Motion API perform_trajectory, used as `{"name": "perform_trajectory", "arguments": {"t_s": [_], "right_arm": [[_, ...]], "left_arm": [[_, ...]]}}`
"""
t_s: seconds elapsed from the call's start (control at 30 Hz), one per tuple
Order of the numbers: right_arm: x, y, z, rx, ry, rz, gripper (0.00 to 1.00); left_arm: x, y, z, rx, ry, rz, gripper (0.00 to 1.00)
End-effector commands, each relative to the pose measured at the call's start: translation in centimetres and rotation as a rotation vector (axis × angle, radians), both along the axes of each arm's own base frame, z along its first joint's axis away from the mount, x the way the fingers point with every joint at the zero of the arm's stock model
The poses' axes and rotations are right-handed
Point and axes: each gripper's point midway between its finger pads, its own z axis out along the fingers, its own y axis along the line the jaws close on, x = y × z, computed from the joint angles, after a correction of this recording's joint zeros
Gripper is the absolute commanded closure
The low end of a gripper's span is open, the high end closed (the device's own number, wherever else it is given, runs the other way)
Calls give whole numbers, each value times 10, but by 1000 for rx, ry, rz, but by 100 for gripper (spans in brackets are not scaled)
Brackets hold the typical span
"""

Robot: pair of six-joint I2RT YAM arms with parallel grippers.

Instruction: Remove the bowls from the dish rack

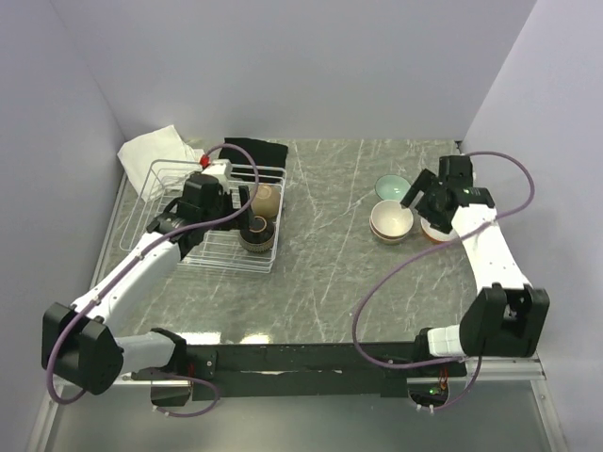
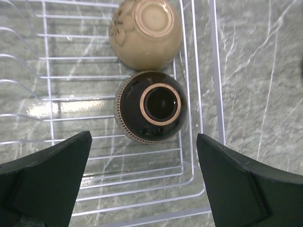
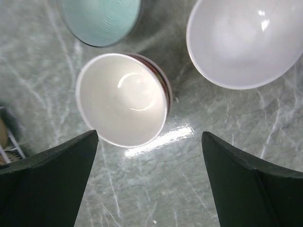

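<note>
**Unloading partly done.** The left gripper [image 2: 144, 182], wide open and empty, hangs over the dish rack [image 1: 170, 188]. The dark brown bowl [image 2: 151, 113] lies upturned just ahead of it, with the tan bowl [image 2: 145, 33] just beyond. The right gripper [image 3: 149, 179], also wide and empty, hovers over four bowls on the worktop [image 3: 189, 189]. A cream bowl [image 3: 123, 105] stacked in another sits directly ahead, with a teal bowl [image 3: 102, 21] and a white-lined bowl [image 3: 241, 42] farther ahead. Two bowls are left to lift out.
</note>
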Motion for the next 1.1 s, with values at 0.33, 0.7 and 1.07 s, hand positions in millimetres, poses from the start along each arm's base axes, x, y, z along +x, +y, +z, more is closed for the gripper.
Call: {"name": "perform_trajectory", "arguments": {"t_s": [0.33,0.7,1.07], "right_arm": [[-10,42,32,37,-250,98,0],[-20,68,17,79,-236,195,0],[-17,74,14,87,-234,236,0]], "left_arm": [[22,-27,-26,138,76,16,1],[40,-14,-58,261,118,103,6],[42,22,-75,413,145,198,34]]}}
